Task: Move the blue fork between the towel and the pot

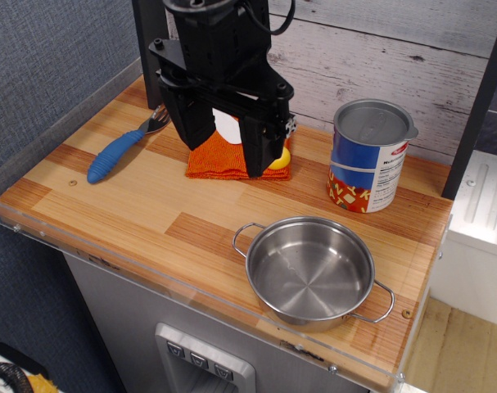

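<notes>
The blue fork (pixel 117 154) lies on the wooden table at the left, handle toward the front left, silver tines toward the back right. The orange towel (pixel 214 161) lies right of it, mostly under my gripper (pixel 228 141). The gripper is black, hangs over the towel, and its two fingers stand wide apart, holding nothing. The steel pot (pixel 309 270) stands empty at the front right, apart from the towel. The fork is left of the gripper's left finger and not touched.
A white and yellow knife (pixel 278 158) rests on the towel, partly hidden behind the gripper. A tall blue-labelled tin can (pixel 369 155) stands at the back right. A clear plastic rim (pixel 35 176) borders the table's front edge. A wooden wall is behind.
</notes>
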